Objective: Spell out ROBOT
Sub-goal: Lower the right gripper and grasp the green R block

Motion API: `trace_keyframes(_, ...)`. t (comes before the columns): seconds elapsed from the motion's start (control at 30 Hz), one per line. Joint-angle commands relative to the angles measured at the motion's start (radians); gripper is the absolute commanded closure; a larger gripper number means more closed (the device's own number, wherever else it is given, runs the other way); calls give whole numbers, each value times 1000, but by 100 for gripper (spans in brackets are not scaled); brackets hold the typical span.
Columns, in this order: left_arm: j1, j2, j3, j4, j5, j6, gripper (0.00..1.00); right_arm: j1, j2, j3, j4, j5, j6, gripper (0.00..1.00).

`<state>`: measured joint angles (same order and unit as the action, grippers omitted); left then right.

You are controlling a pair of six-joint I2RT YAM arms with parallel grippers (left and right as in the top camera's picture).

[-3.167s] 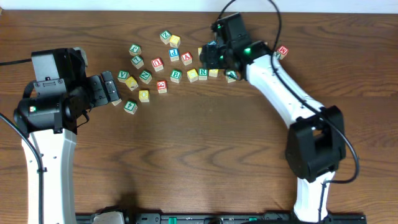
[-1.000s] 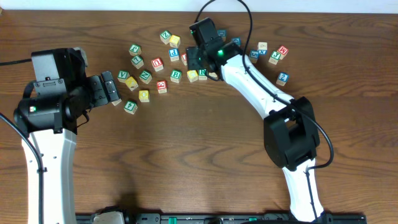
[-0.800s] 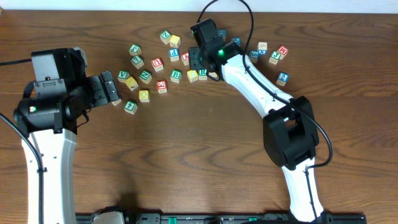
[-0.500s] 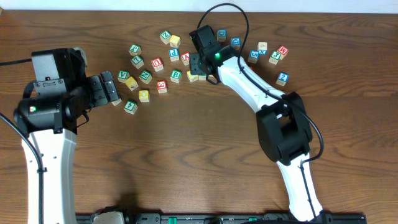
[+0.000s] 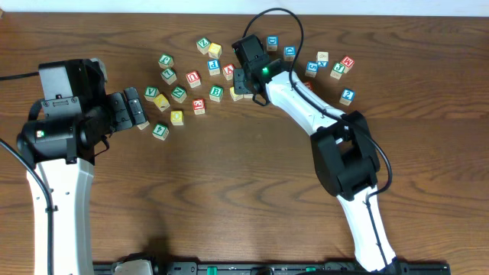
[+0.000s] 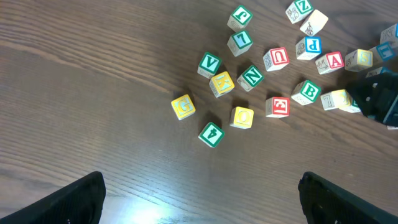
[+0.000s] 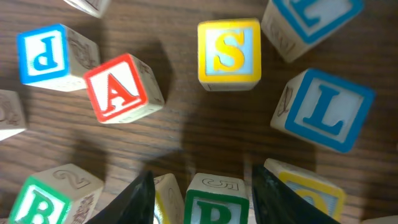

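Blocks with letters lie scattered over the far part of the counter [image 5: 229, 198] in the overhead view. The left end effector [image 5: 137, 109] rests at the left edge of the scatter, released, with nothing between its fingers. The right end effector [image 5: 243, 82] is low over the middle of the scatter, just right of the green B [image 5: 216, 92], and hides the blocks under it. The yellow O [image 5: 176, 117] lies nearer the left arm, well apart from the right one.

From the left wrist, 2 dark fingers [image 6: 74, 199] show at the bottom corners, wide apart, with bare wood between them. O sits just beside the green 4 [image 6: 211, 134], with the yellow G [image 6: 182, 106] to its left and the red E [image 6: 277, 106] to its right. B lies just right of E, close to the dark body of the right end effector at the frame's edge.

From the right wrist, the 2 fingers flank a green block [image 7: 216, 200] cut off by the bottom edge. Its letter could be P or R, and I cannot tell which. A sliver of a pale yellow block shows between the left finger and this block, so the jaws stand spread rather than clenched. Beyond the fingers lie the red A [image 7: 121, 88], blue P [image 7: 43, 55], yellow S [image 7: 229, 53] and blue L [image 7: 323, 111]. B is at the lower left.
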<state>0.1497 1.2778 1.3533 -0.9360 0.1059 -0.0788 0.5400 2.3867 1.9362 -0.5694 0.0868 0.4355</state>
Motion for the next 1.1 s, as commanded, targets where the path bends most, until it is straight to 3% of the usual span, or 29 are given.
trace_keyframes(0.0, 5, 3, 25, -2, -6, -9, 2, 4, 37, 10, -3, 20, 21, 56)
trace_keyframes(0.37, 5, 3, 25, -2, -6, -9, 2, 3, 37, 10, -26, 31, 21, 60)
trace_keyframes(1.07, 5, 3, 25, -2, -6, -9, 2, 4, -134, 13, -128, 34, 20, 80)
